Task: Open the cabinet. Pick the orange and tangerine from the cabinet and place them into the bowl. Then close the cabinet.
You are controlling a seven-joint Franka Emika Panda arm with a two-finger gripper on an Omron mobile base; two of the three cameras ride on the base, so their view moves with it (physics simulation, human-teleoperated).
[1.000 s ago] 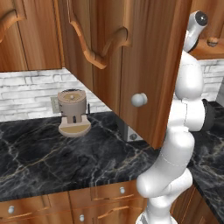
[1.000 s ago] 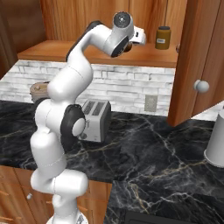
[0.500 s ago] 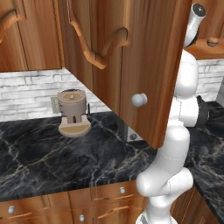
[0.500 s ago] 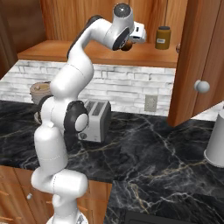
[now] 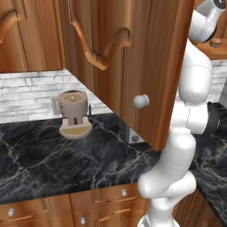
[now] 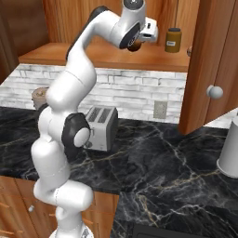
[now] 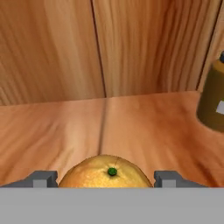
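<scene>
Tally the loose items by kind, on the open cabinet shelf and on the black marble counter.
Round orange citrus fruit, between the pincer's fingertips: 1
Brown jar with dark lid, on the shelf: 1
Silver two-slot toaster: 1
Brown coffee grinder: 1
White cylindrical container: 1
Round fruit, on the shelf right of the jar: 1
Total: 6

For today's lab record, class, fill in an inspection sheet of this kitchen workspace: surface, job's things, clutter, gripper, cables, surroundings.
Surface: black marble counter.
Job's things: cabinet door swung open; an orange-coloured citrus fruit sits on the cabinet shelf between the fingertips; orange or tangerine, cannot tell.
Clutter: brown jar on the shelf; toaster, coffee grinder, white canister on the counter.
Gripper: gripper closed around the fruit, not lifted.
Cables: nothing seen.
Surroundings: white brick backsplash, wall outlet.
</scene>
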